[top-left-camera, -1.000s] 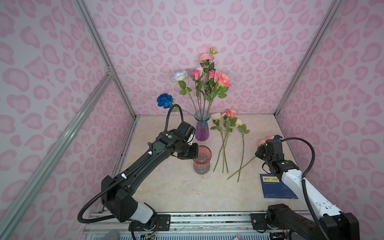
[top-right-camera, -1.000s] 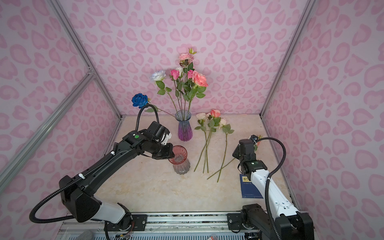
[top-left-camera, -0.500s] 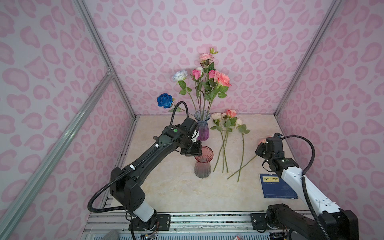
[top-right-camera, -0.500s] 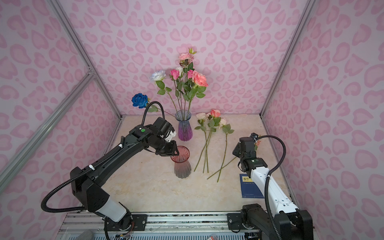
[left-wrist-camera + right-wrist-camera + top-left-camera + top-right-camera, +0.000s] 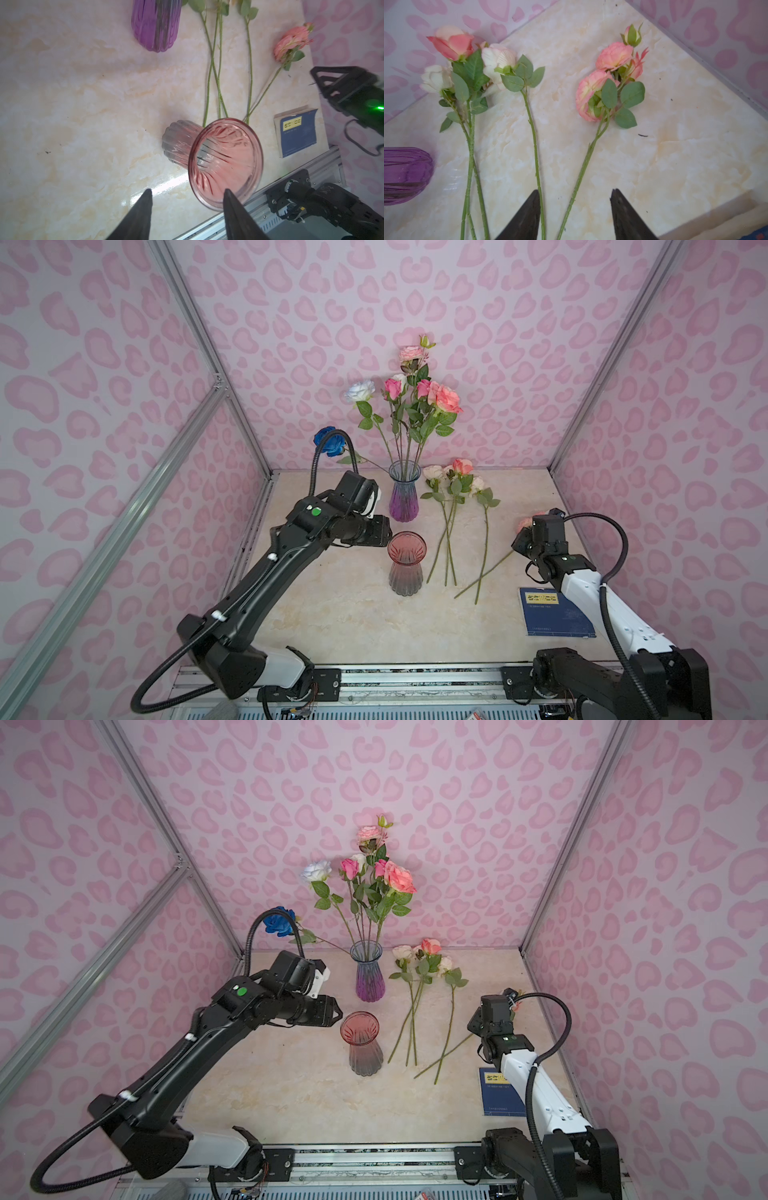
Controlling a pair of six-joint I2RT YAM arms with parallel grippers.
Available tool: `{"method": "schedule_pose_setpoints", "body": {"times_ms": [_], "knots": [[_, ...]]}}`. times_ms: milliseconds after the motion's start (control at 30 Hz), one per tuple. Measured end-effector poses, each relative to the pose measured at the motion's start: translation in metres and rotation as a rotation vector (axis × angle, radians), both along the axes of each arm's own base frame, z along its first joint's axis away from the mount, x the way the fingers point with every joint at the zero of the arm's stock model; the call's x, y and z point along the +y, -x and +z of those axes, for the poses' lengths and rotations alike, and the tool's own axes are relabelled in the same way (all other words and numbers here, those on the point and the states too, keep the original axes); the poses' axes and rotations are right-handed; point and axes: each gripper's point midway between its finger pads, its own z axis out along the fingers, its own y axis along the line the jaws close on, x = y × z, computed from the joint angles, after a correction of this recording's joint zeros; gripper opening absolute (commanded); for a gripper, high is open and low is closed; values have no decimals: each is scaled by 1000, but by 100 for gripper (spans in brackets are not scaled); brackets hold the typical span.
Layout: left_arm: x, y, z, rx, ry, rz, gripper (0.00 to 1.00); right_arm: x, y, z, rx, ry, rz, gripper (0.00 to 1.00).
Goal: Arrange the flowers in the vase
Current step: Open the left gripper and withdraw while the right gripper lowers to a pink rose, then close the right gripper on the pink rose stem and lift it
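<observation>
1. Claws moving by the vase and flowers: my left claw [image 5: 187,191] hangs about half-open and empty just beside the rim of the pink glass vase [image 5: 406,564]. The vase stands upright and empty in the middle of the marble-look table [image 5: 332,614]. I cannot tell whether a finger touches the glass.
2. Behind it, the purple vase [image 5: 404,497] holds a tall bunch of roses [image 5: 415,406], and a blue rose [image 5: 330,442] leans out low on my left. That vase looks crowded, which is probably why the second one stands so near the loose stems.
3. The loose flowers lie flat with their heads toward the back wall. They are three cream-and-coral roses [image 5: 451,489] with crossing stems, a single cream rose [image 5: 478,484] beside them, and a pink spray [image 5: 608,83] nearest my right arm.
4. My right claw [image 5: 575,190] is also about half-open and holds nothing. It sits low over the pink spray's stem, which runs in toward the gap between my fingers, while the single cream rose's stem passes just beside one finger.
5. A blue book [image 5: 552,614] lies beside my right arm, apart from the flowers.
</observation>
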Motion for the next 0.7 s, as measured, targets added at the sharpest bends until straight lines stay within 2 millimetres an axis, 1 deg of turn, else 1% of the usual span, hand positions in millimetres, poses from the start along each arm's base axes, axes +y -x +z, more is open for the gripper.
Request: {"method": "schedule_pose_setpoints", "body": {"times_ms": [33,67,100,133,200,267,300,367,467,533,600,700], "knots": [[8,11,10,-57,25,-4,62,-2,-1,-7,26,-1,-7,55],[17,21,16,-107,41,-3,66,-4,-5,-13,47,-10,-14,55],[25,27,18,-147,53,10,70,-5,-8,-17,61,-14,-19,55],[37,34,18,-205,63,36,75,-7,-12,-23,85,-19,-27,55],[61,41,8,-289,59,109,80,-12,-23,-30,114,-29,-43,54],[80,43,-9,-350,50,188,83,-13,-35,-40,145,-44,-54,54],[88,43,-14,-375,42,217,83,-13,-38,-46,161,-48,-53,54],[102,41,-15,-425,51,300,83,-13,-37,-64,211,-68,-61,53],[111,37,-15,-453,86,388,83,-13,-34,-85,265,-89,-79,52],[113,36,-22,-439,105,423,84,-13,-33,-92,283,-98,-93,51],[113,36,-33,-418,127,448,84,-12,-32,-95,286,-102,-97,46],[111,37,-53,-375,141,463,84,-13,-34,-103,298,-113,-108,36]]}}
